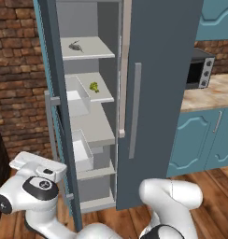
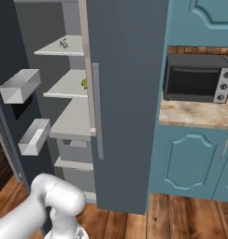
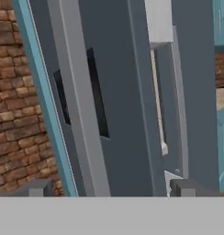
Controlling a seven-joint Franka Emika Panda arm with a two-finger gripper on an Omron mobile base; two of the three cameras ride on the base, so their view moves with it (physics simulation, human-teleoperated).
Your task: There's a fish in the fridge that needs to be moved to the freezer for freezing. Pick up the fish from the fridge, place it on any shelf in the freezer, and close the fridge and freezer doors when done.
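Fish (image 1: 76,46) lies on freezer (image 1: 98,28) shelf (image 1: 90,48).

- The arm (image 1: 34,196) is glossy white, built of fat rounded segments that read as smooth tubes with domed ends.
- One joint cap in the left base view is a dark grey, near-black disc with a small pale mark at its middle, set into a white housing.
- A flat white block with a dark slot sits on top of that housing.
- A second bulbous white elbow segment (image 1: 174,196) shows a dark band at its lower edge.
- In the right base view the link (image 2: 50,200) is plain white, rounded, unmarked.
- The claw (image 3: 111,187) has two small, blocky dark grey fingertips (image 3: 185,187) with squared tops.
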